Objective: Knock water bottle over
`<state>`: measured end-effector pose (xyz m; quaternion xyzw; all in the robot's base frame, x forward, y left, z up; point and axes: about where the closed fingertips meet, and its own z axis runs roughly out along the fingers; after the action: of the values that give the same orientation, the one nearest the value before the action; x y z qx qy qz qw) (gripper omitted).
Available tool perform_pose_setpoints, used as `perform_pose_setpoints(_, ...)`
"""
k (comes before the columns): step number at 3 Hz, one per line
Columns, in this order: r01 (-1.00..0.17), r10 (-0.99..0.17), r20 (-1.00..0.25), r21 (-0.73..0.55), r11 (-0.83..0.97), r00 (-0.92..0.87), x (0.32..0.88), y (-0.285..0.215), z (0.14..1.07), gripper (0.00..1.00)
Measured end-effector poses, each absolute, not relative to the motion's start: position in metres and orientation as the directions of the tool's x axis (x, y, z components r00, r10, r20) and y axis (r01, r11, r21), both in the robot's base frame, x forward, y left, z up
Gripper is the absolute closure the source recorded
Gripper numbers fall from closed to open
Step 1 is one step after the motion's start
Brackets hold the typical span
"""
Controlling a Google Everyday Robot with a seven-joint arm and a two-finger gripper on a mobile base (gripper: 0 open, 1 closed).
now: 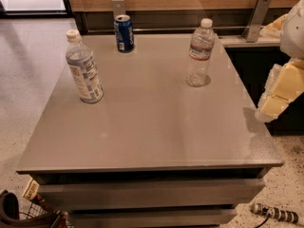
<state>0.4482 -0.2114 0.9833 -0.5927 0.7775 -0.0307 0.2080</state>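
Observation:
The water bottle [199,52] is clear and ribbed, with a white cap and a narrow red, white and blue label band. It stands upright at the back right of the grey table [152,127]. My gripper [275,96], a cream-coloured piece on the white arm, hangs at the right edge of the view, beyond the table's right edge. It is to the right of the bottle and nearer the front, well apart from it and holding nothing that I can see.
A bluish-grey bottle [84,66] with a large white printed label stands upright at the left. A blue soda can [124,33] stands at the back edge. A wooden wall with metal brackets [256,18] runs behind the table. A wire basket [28,213] sits on the floor at the front left.

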Motion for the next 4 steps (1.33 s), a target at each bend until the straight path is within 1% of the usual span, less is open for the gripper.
perform_pose_setpoints(1,-0.884,-0.86,-0.481,-0.309,0.351,-0.174,0.482,-0.201,0.975,0.0)
perform_pose_setpoints(2,-0.875,-0.792,-0.593,-0.297,0.382,-0.144,0.506,-0.192,0.969,0.0)
perform_pose_setpoints(3,-0.865,-0.656,-0.746,-0.249,0.435,-0.115,0.54,-0.186,0.941,0.0)
perform_pose_setpoints(4,-0.846,-0.514,-0.855,-0.224,0.485,-0.068,0.566,-0.187,0.925,0.0)
